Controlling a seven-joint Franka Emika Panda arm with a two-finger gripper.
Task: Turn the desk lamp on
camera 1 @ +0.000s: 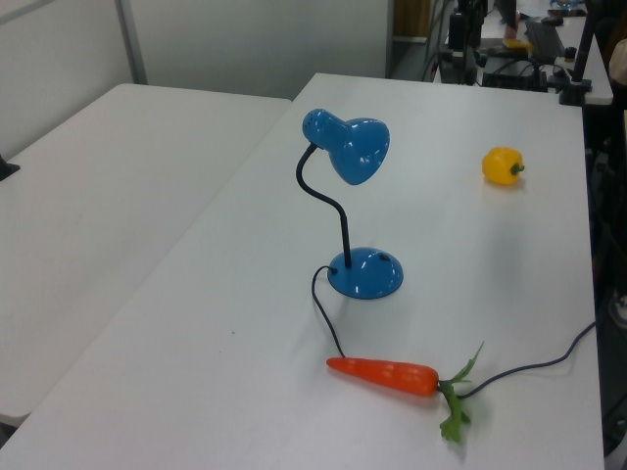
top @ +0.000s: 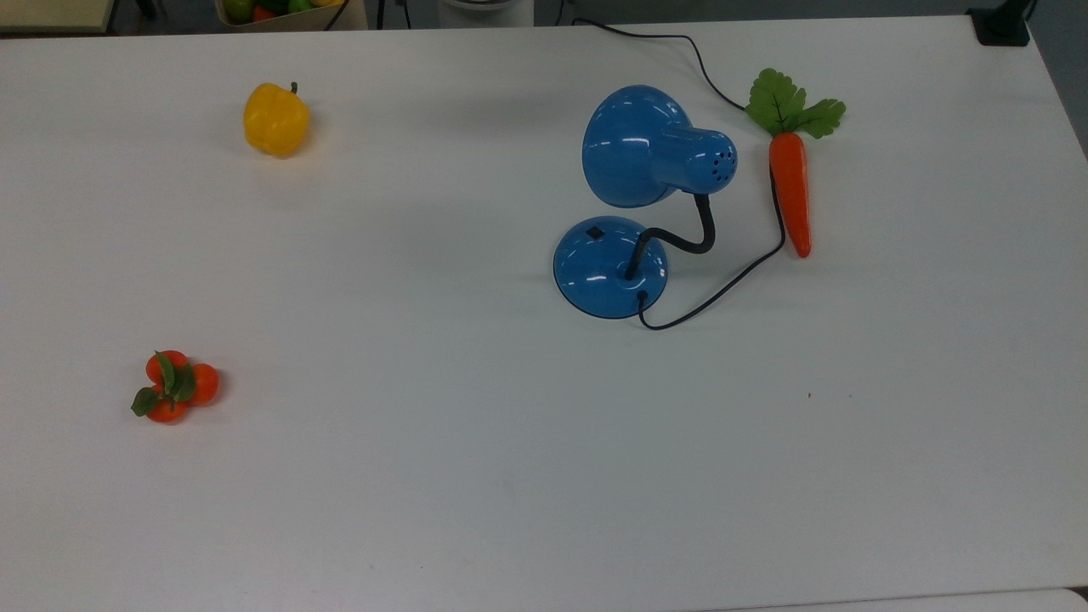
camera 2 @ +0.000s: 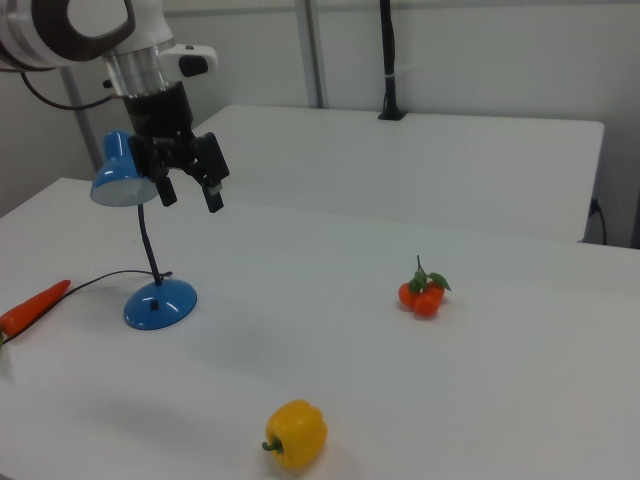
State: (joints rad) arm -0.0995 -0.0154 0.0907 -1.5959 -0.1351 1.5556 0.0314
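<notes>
The desk lamp stands upright on the white table [top: 476, 476]. Its round blue base [top: 610, 268] carries a small black switch [top: 596, 231] on the top view's upper left side. A black gooseneck [top: 680, 242] rises to the blue dome shade [top: 633, 144]. In the left view the lamp's base [camera 1: 364, 273] sits mid-table with the shade [camera 1: 353, 145] above it. In the right view my gripper [camera 2: 190, 195] hangs open, holding nothing. It is high above the table, just right of the shade [camera 2: 122, 182] and well above the base [camera 2: 160, 303].
A toy carrot [top: 790, 191] lies right of the lamp in the top view, with the thin black cord [top: 722, 289] looping past it to the table's far edge. A yellow pepper [top: 274, 119] sits at the upper left. A cluster of small oranges [top: 174, 387] sits at the lower left.
</notes>
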